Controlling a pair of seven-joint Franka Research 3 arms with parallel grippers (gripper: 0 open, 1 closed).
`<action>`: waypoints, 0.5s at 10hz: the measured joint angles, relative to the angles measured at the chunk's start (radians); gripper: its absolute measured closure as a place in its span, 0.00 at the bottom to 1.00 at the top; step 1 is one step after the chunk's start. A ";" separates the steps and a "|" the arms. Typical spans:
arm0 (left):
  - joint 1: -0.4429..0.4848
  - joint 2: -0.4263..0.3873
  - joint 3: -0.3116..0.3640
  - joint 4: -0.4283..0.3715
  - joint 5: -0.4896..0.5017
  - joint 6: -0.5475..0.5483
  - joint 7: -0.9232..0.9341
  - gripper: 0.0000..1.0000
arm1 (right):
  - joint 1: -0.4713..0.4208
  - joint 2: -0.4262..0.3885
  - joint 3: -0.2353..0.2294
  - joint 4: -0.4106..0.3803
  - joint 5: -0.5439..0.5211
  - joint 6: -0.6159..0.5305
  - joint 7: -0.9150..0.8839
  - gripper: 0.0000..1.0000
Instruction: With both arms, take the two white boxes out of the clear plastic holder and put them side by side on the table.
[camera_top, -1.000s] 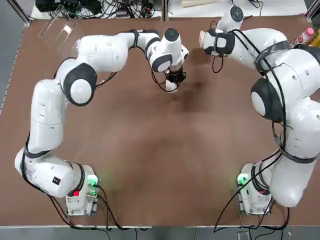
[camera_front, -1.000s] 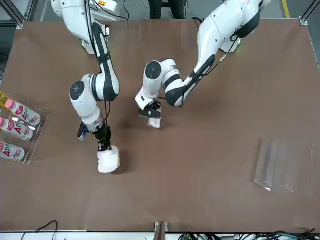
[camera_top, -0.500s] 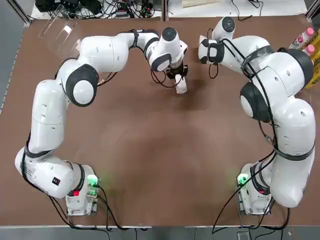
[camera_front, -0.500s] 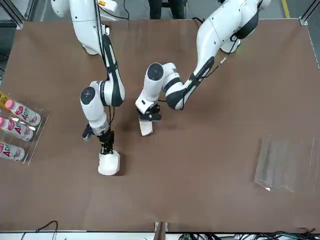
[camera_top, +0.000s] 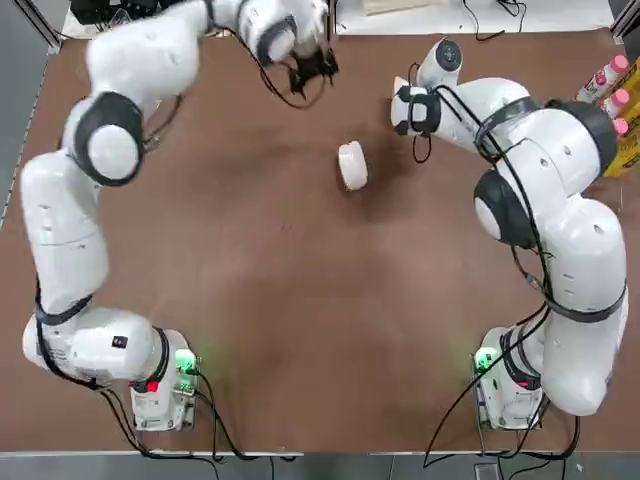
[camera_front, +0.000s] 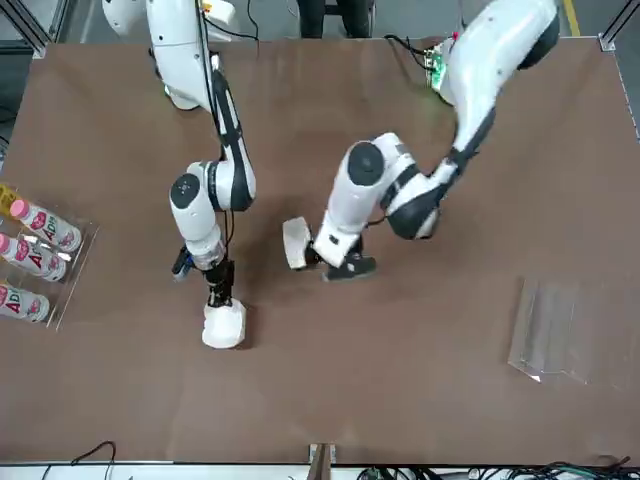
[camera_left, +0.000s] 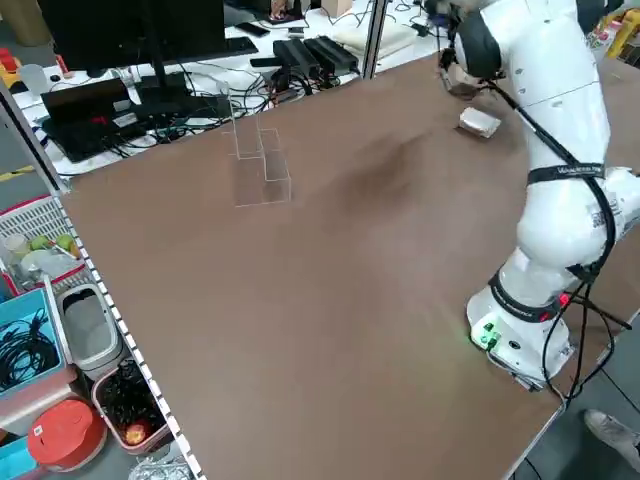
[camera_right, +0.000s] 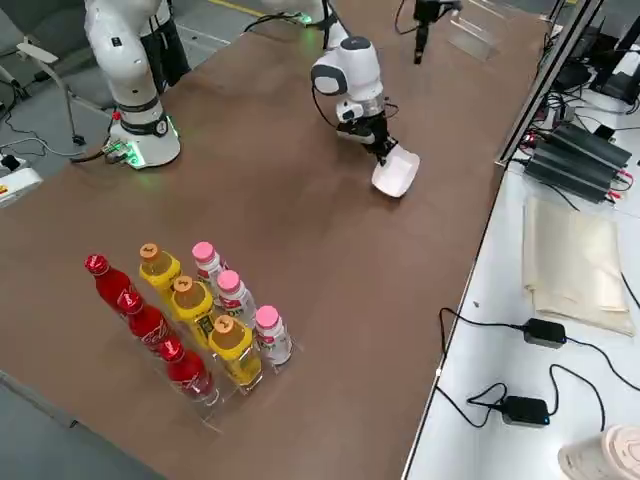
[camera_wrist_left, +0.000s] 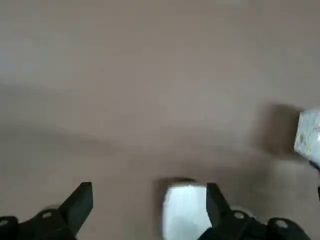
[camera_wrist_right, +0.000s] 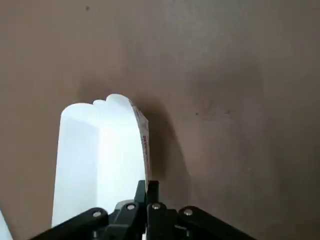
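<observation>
Boxes: one (camera_front: 295, 243) lay freed on the desk (camera_front: 420, 380).
Left hand (camera_front: 338, 265) gaped empty; right hand (camera_front: 222, 300) pinched the other box (camera_front: 223, 326), due beside it.

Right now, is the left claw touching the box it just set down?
Apart. In the top view the left claw is open and well clear of the white box, with bare table between them.

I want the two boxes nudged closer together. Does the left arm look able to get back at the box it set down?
Probably yes. The left gripper is open and well clear of that box, with only bare table between; the right gripper is off at the other box.
</observation>
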 joint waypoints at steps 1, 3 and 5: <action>0.124 -0.027 -0.079 -0.001 0.000 -0.098 0.049 0.00 | 0.008 0.007 0.000 0.001 0.000 0.001 0.009 0.98; 0.325 -0.066 -0.196 -0.006 0.000 -0.177 0.109 0.00 | 0.014 0.012 -0.001 0.004 0.000 0.001 0.016 0.97; 0.404 -0.117 -0.223 -0.007 0.000 -0.250 0.122 0.00 | 0.015 0.013 -0.003 0.007 0.000 0.001 0.017 0.95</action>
